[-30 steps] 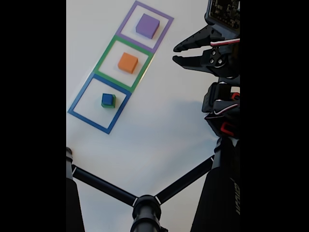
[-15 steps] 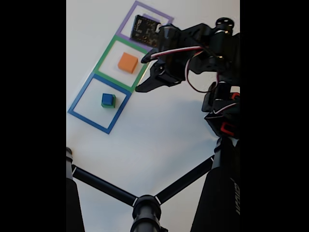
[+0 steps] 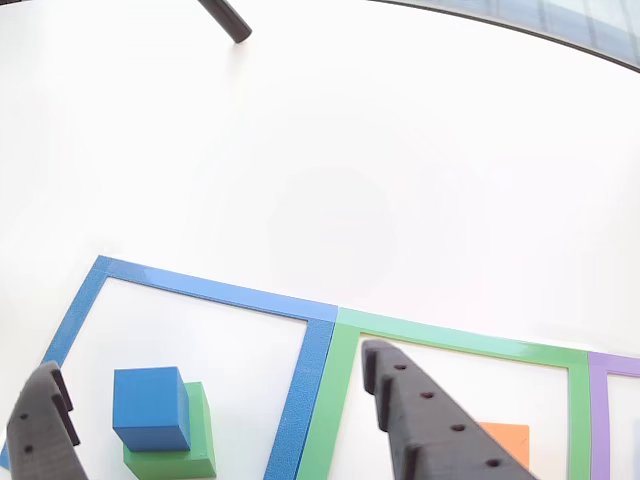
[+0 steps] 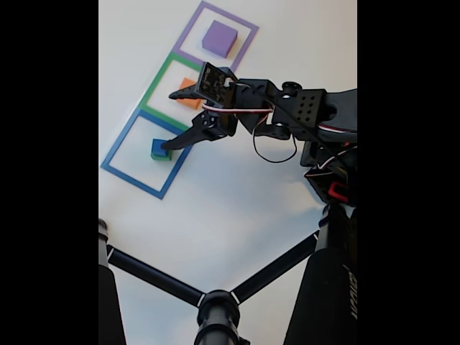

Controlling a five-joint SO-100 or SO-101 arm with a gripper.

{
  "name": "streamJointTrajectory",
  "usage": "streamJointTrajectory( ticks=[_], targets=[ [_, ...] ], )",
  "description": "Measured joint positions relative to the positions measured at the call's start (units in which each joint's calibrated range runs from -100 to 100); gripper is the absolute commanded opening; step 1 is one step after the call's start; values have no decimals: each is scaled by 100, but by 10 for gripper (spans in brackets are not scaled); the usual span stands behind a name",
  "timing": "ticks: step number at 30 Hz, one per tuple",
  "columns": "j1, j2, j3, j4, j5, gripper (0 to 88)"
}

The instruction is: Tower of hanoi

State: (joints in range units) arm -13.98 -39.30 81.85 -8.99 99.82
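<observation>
Gripper [image 4: 171,119] spread wide over the blue cube [image 3: 151,408] — stacked on green block [image 3: 180,450].

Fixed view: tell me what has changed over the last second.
The arm swung left across the table; its open claw, earlier off beside the purple block, now reaches the blue cube stacked on the green block, gripping nothing. All four blocks, including the orange block, stayed put.

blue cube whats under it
The blue cube sits on the green block, both inside the blue outline. The green block's top beneath the cube is covered.
</observation>
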Motion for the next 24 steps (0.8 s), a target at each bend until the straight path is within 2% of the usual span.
streamJointTrajectory(
  ticks=[4,7,20,24],
  targets=[
    [0,802,655,-1653,0,358],
    [-47,1241,894,-2426,0,358],
    [-257,3478,443,-4329,18,349],
    [-304,4019,97,-4555,18,348]
  ],
)
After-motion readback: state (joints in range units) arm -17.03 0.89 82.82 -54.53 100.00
